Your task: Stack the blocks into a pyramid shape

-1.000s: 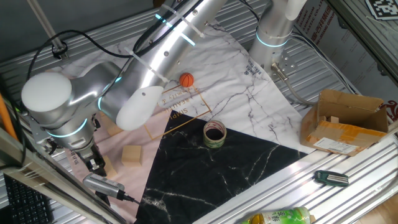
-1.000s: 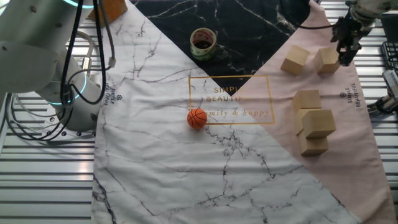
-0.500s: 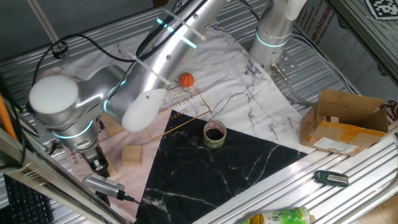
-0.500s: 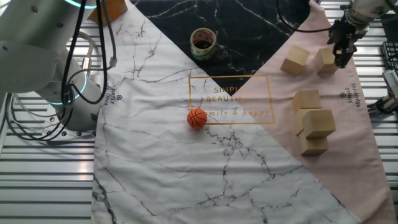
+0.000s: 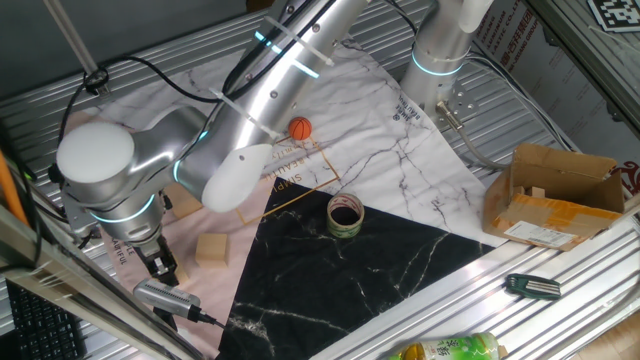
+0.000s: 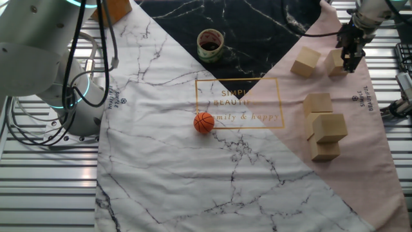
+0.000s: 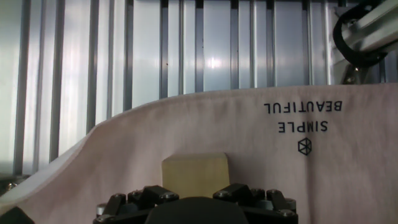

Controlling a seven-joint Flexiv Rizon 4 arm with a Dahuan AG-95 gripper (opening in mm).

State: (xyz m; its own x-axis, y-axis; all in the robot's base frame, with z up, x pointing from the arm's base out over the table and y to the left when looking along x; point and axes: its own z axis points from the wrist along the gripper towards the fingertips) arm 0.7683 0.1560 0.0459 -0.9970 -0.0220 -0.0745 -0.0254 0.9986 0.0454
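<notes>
The tool [image 6: 351, 59] is hovering at the pink cloth's [image 6: 360, 138] far edge, touching or just beside a wooden cube [image 6: 335, 61] directly under it; it is not clamped on that cube.

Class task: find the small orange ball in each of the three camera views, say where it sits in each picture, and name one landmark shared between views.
One fixed view: the orange ball lies upper centre, on the white marbled cloth.
The other fixed view: the ball is at centre, at the lower-left corner of the gold-framed lettering.
Hand view: not in it.
Shared landmark: the gold-framed lettering, beside the ball in both fixed views.
</notes>
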